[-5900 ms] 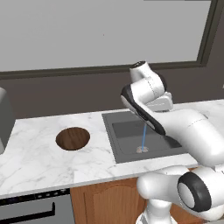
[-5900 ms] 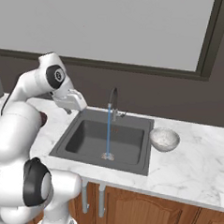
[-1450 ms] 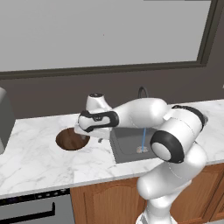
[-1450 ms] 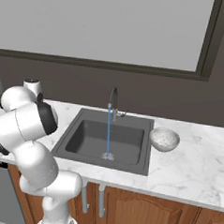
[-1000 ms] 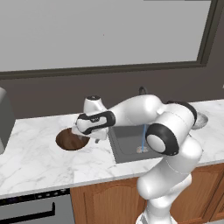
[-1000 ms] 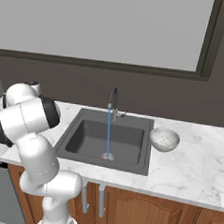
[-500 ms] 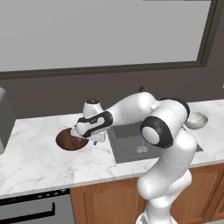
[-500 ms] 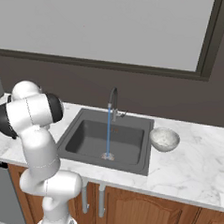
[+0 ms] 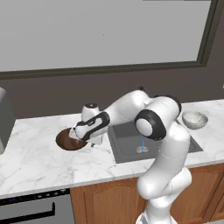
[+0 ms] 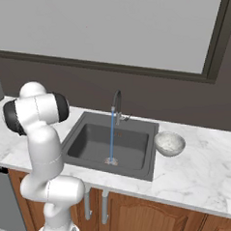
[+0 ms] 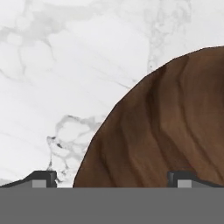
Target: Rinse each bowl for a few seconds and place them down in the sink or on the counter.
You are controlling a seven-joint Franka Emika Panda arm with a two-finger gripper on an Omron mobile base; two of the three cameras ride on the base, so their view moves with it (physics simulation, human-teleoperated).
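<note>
A: Hand view shows the pincer spread wide and empty. One tip is over bare marble at 7 o'clock, the other over the brown bowl at 5 o'clock, so the rim lies between them.

B: Then the step is the reach for the first bowl, I think. Where does it stand?

A: On the counter, at 9 o'clock from the sink, near its edge. The faucet runs a thin stream already.

B: The next move?

A: Go lower, close on the rim, lift, carry it toward 3 o'clock under the water.

B: Is there room?

A: Yes, the marble around the bowl looks free. The pale bowl waits at 3 o'clock of the sink, well apart.
</note>
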